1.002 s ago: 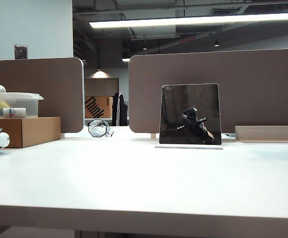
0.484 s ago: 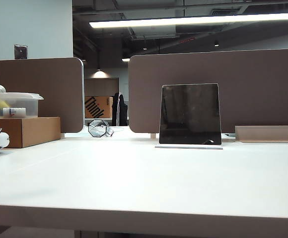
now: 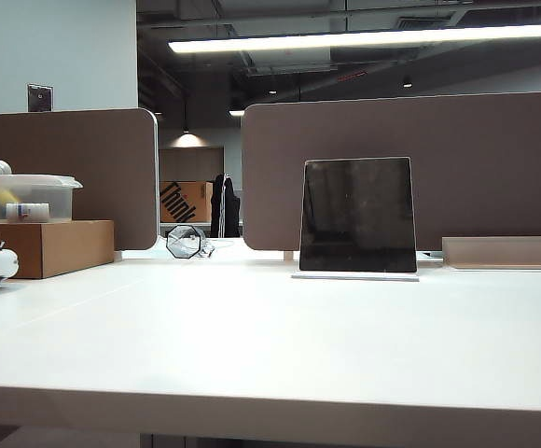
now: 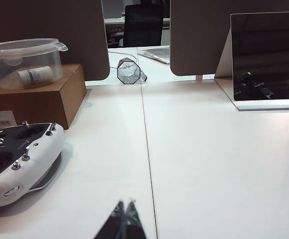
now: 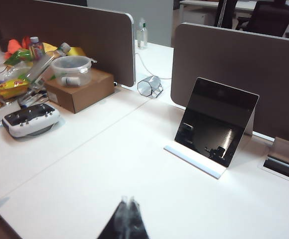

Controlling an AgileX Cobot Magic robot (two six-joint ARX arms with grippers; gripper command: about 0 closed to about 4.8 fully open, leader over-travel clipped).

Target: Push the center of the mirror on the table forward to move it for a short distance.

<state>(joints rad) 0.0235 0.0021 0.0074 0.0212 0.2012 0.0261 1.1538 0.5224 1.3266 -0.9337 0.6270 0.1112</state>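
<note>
The mirror [image 3: 357, 215], a dark glossy near-square panel on a thin pale base plate, stands at the far side of the white table [image 3: 252, 336], just in front of the brown divider. It also shows in the left wrist view as the mirror [image 4: 269, 57] and in the right wrist view as the mirror [image 5: 215, 121]. My left gripper [image 4: 125, 203] is shut, low over the table and well short of the mirror. My right gripper [image 5: 128, 199] is shut too, higher up and back from the mirror. Neither gripper shows in the exterior view.
Brown divider panels [image 3: 410, 168] stand behind the mirror. A cardboard box [image 3: 51, 245] with a clear plastic tub [image 3: 26, 196] sits at far left. A white remote controller [image 4: 17, 159] lies near the left gripper. A faceted glass [image 3: 186, 241] stands between the dividers. A grey tray [image 3: 504, 252] lies at right.
One second ago the mirror reflected a dark gripper and arm; that reflection has gone and the panel now looks plain dark. The mirror itself has not shifted.
</note>
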